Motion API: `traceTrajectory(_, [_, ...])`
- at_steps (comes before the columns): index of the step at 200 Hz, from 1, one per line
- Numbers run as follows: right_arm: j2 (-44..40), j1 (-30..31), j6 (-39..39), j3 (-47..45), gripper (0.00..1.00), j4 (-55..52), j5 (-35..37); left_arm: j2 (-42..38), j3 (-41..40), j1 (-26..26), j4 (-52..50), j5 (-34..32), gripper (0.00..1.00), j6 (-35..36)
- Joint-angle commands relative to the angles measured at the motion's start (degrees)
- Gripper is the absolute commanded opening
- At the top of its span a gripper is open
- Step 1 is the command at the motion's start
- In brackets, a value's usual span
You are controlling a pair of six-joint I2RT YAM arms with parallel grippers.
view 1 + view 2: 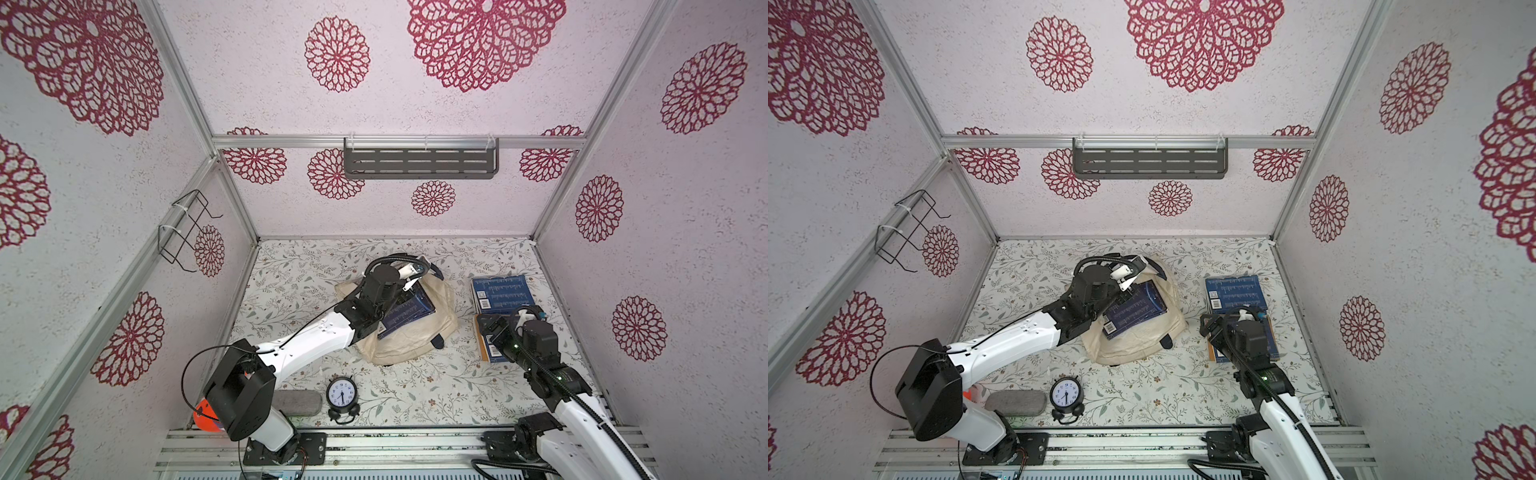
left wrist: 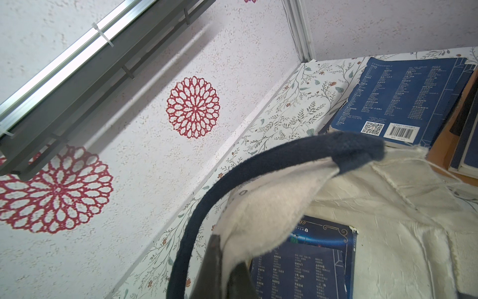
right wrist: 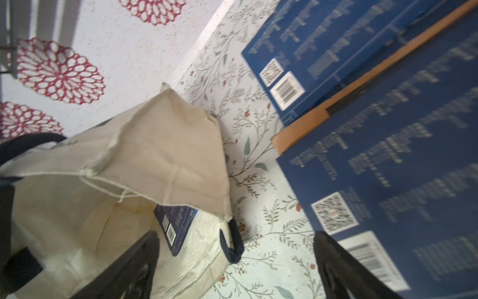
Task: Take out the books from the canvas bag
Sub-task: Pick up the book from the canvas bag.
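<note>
The bag [image 1: 440, 324] slumps mid-table, mouth open. Well to its right lie stacked books [image 1: 503, 293]. Overlapping books sit inside the bag, long sides running front-left to back-right. The left gripper [image 1: 409, 276] pinches the bag's rim. The right gripper [image 1: 490, 332], open and empty, hovers over the stack. The books in the bag lie to its left, under drooping cloth.
</note>
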Motion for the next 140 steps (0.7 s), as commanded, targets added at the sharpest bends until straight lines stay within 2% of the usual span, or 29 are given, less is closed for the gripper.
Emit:
traceTrajectory(1, [1.18, 6.79, 2.52, -0.95, 0.94, 7.21, 6.78, -1.28, 0.92, -0.49, 0.83, -0.74, 0.00, -0.29])
traceTrajectory(33, [4.78, 17.43, 3.79, -0.67, 0.94, 12.23, 13.83, -1.47, 0.84, -0.50, 1.16, -0.87, 0.00, -0.30])
traceTrajectory(79, [17.53, 31.33, 7.96, 1.17, 0.92, 21.57, 20.90, -1.62, 0.39, -0.48, 1.82, -0.73, 0.00, -0.30])
traceTrajectory(120, [28.54, 37.27, 11.66, 4.39, 0.87, 28.79, 25.33, -2.05, -0.26, -0.77, 2.95, -0.61, 0.00, -0.12])
traceTrajectory(140, [35.10, 38.86, 13.33, 7.71, 0.85, 30.74, 24.97, -2.19, -0.56, -0.92, 3.44, -0.26, 0.00, 0.10])
